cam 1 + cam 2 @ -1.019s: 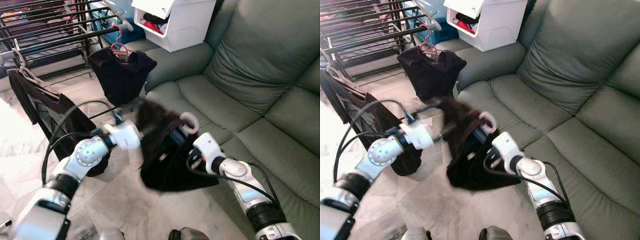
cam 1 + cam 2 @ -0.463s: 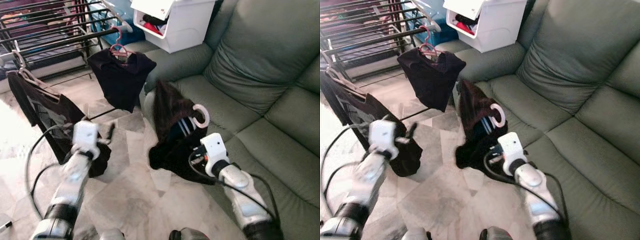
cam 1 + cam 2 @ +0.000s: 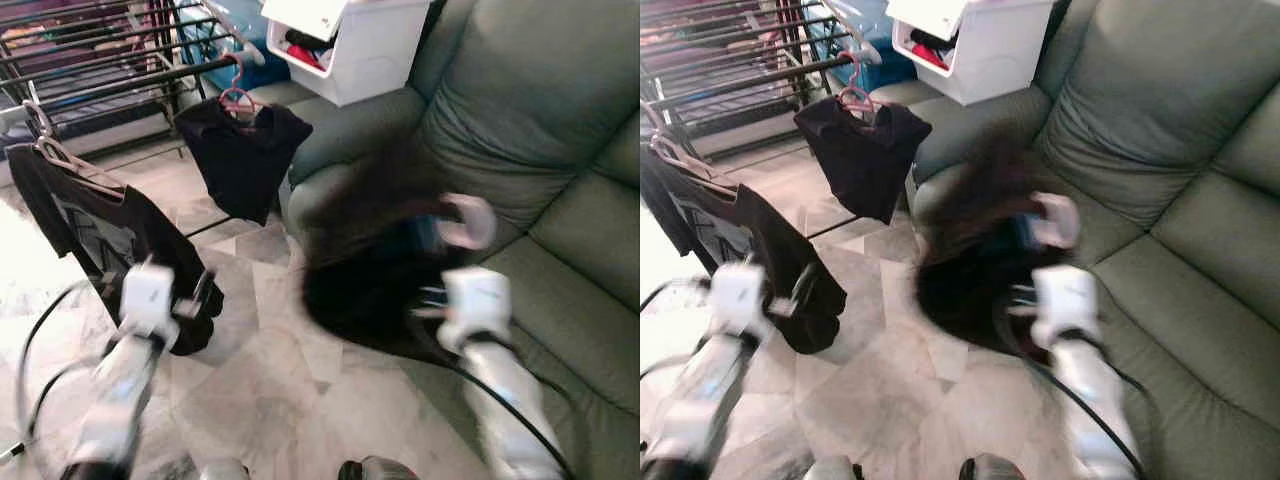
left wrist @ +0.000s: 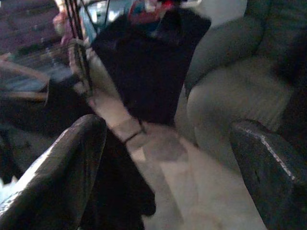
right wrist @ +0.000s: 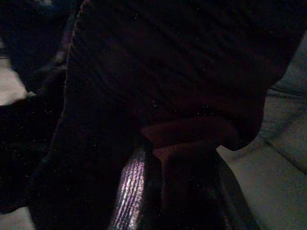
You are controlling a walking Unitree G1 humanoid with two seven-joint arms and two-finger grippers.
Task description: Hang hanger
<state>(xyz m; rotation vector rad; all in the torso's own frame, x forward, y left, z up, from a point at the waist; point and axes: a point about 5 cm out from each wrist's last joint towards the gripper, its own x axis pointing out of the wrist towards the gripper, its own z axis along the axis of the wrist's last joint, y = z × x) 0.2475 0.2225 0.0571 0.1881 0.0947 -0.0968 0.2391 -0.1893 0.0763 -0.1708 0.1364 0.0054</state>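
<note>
While my right gripper (image 5: 168, 191) was clamped on the pink hanger (image 3: 462, 222) with its dark garment (image 3: 375, 270), both were smeared by motion in my head views, held up over the green sofa (image 3: 520, 130) at the front of its seat cushions. From my right wrist I saw the pink neck of the hanger pinched between my two black fingers (image 5: 129, 191), the dark cloth draped over and around it, and a strip of sofa cushion beside it.

My left gripper (image 4: 168, 158) hung low over the marble floor (image 3: 270, 380), well apart from the hanger, with its fingers (image 4: 62, 167) spread wide and nothing between them. Through that gap I looked at a black shirt (image 4: 148, 62) on a pink hanger (image 3: 238, 98) hooked on the drying rack (image 3: 110, 60), just beside the sofa's arm. Another black T-shirt (image 3: 110, 240) hung on a pale hanger at the rack's near end. A white storage bin (image 3: 345, 45) stood on the sofa's armrest behind.
</note>
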